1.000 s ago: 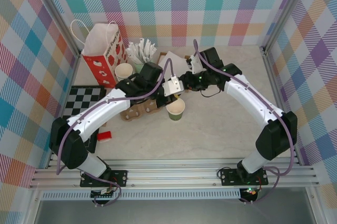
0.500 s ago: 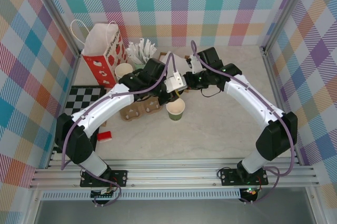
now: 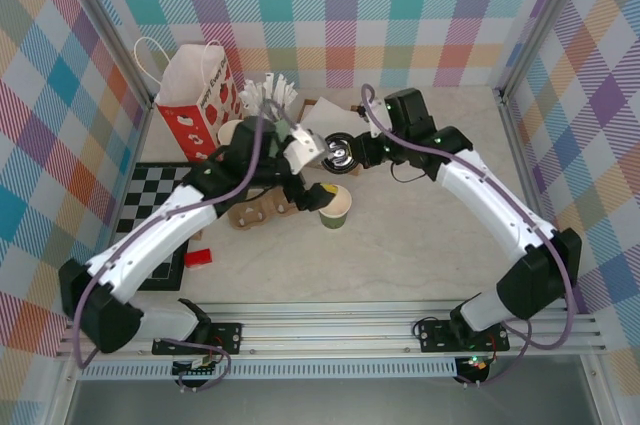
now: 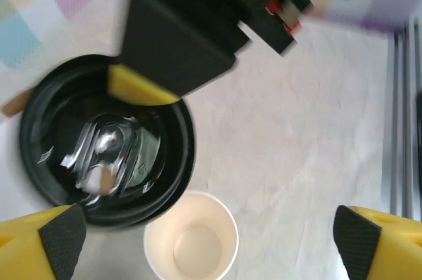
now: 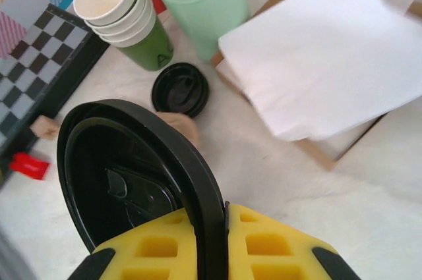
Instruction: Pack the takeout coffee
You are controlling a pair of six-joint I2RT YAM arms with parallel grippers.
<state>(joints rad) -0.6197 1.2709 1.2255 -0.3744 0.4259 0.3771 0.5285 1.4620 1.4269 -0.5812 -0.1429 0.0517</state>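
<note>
The takeout coffee's green paper cup (image 3: 336, 207) stands upright on the table with no lid on, and its cream inside (image 4: 191, 246) is empty. Just above and behind it, my right gripper (image 3: 347, 153) is shut on the rim of a round black lid (image 3: 337, 153), held on edge between the yellow fingers (image 5: 165, 247). The right wrist view shows this lid (image 5: 132, 174) up close. My left gripper (image 3: 312, 190) hangs over the cup, open wide, with its fingertips (image 4: 62, 240) far apart. The held lid (image 4: 105, 148) sits beyond them, untouched.
A red-and-white paper bag (image 3: 195, 95) stands at the back left. Near it are a stack of lidless cups (image 5: 119, 3), a mint-green holder of sachets (image 5: 204, 3), a loose black lid (image 5: 180, 89) and white napkins (image 5: 323, 62). A cardboard cup carrier (image 3: 255, 210) and a checkerboard (image 3: 150, 205) lie to the left.
My left gripper has opened wide and let go of the lid, and its arm has swung left. The right gripper has closed on the lid and holds it alone.
</note>
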